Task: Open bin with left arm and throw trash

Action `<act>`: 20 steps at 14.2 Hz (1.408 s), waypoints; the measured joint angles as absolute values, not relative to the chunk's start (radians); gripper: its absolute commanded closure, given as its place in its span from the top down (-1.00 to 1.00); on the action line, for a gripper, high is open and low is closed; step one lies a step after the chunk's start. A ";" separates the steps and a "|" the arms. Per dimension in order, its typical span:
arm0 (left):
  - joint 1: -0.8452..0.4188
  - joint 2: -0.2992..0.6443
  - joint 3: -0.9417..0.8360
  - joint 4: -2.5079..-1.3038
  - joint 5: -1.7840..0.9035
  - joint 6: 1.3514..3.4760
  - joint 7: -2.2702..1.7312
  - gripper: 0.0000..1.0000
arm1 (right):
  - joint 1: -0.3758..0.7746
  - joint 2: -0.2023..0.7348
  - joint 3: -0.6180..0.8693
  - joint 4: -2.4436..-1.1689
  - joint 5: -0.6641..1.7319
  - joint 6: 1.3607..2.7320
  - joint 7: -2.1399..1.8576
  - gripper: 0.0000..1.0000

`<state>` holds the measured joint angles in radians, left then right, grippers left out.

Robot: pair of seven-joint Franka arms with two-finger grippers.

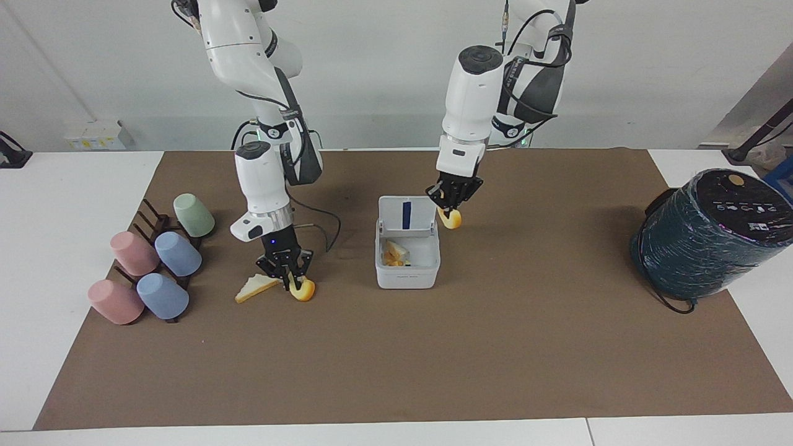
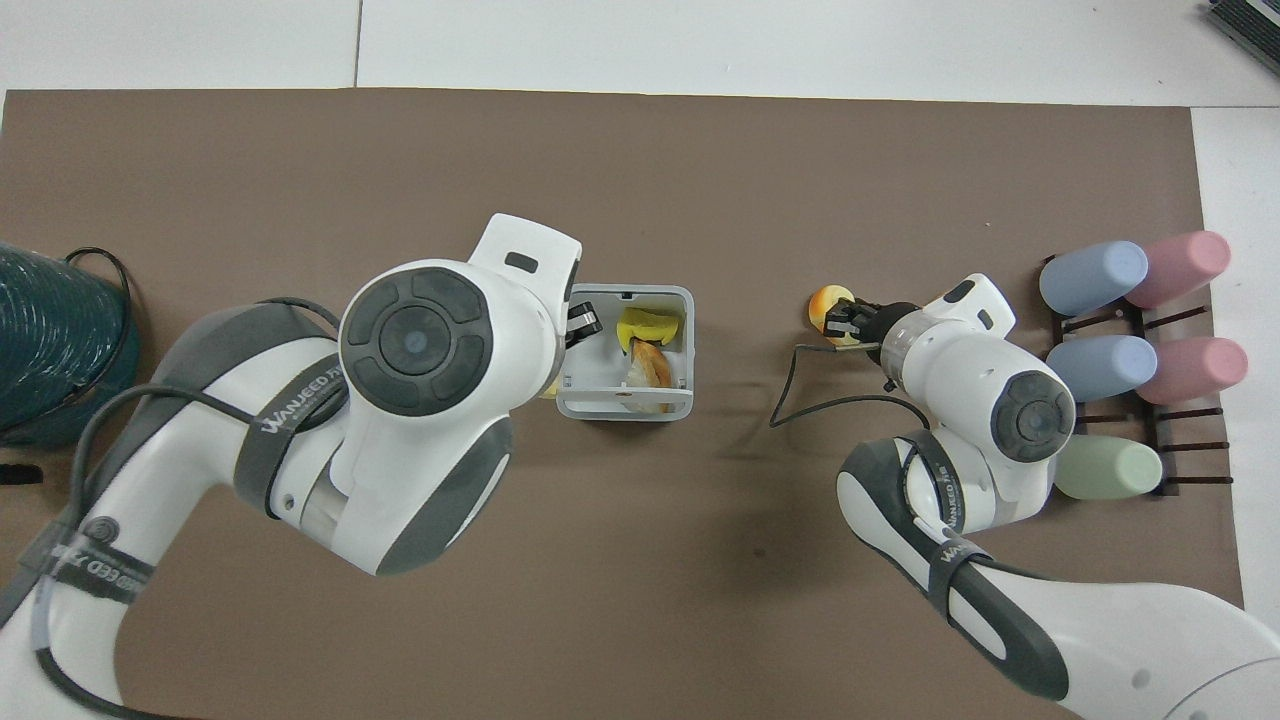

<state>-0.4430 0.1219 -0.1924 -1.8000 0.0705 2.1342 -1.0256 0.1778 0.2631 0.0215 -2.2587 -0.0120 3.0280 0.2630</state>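
The white bin (image 1: 407,277) stands mid-mat with its lid (image 1: 407,214) open and upright, blue strip showing; it also shows in the overhead view (image 2: 622,405). Food pieces (image 2: 648,326) lie inside. My left gripper (image 1: 451,203) is shut on a yellow-orange cheese wedge (image 1: 451,218), held in the air just beside the lid toward the left arm's end. My right gripper (image 1: 290,276) is closing on the other cheese wedge (image 1: 303,290) at the mat. The bread slice (image 1: 254,288) lies beside it, hidden under the arm in the overhead view.
Several pastel cups (image 1: 178,253) lie on a dark rack (image 1: 150,218) at the right arm's end. A big dark-green wrapped cylinder (image 1: 709,234) stands at the left arm's end. A cable (image 1: 319,224) trails from the right gripper.
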 measured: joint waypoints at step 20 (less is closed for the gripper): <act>-0.478 0.180 -0.169 -1.674 0.070 2.059 -1.072 0.35 | 0.228 0.106 0.026 -1.957 0.134 2.330 0.666 -1.00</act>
<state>-0.4783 0.1804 -0.1689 -1.6744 0.0697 2.0594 -1.0724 0.2282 0.1056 0.0264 -1.9575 0.1345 2.3305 0.6658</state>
